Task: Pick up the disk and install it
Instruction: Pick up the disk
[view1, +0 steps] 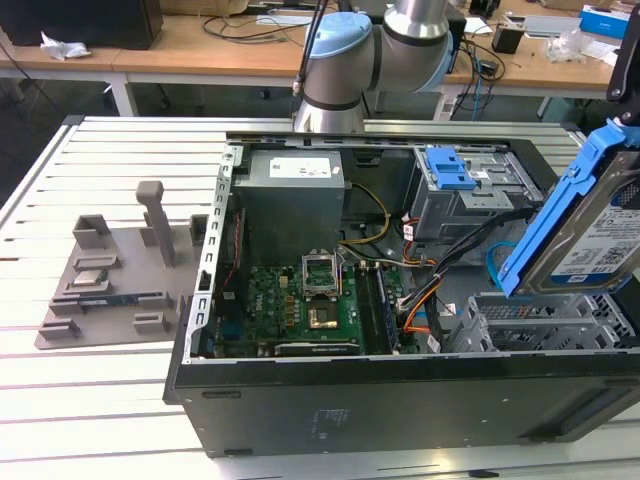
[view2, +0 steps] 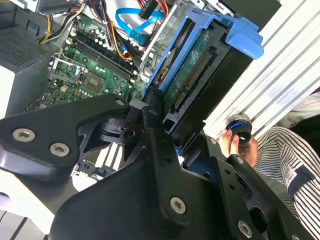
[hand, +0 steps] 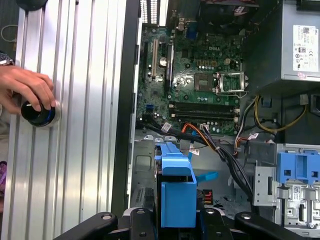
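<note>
Gripper (hand: 176, 225) is clamped tight around the disk (view1: 598, 230), pinching it from both sides (a firm hold, by the look of it). The disk hangs tilted over the exterior view's right end of the open computer case (view1: 300, 400). Its long axis climbs steeply toward the upper right, and its label faces the exterior camera. Inside the case sit the motherboard (view1: 310, 300), power supply (view1: 292, 190) and drive cage (view1: 470, 195). Out on the slatted table (hand: 85, 150), a person's hand (hand: 25, 87) grips a round black object (hand: 35, 112).

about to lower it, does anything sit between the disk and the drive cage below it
The gripper holds the disk above the open case. A loose blue cable and black and orange cables lie beside the drive cage beneath it; they could catch. Nothing else visible blocks it.
</note>
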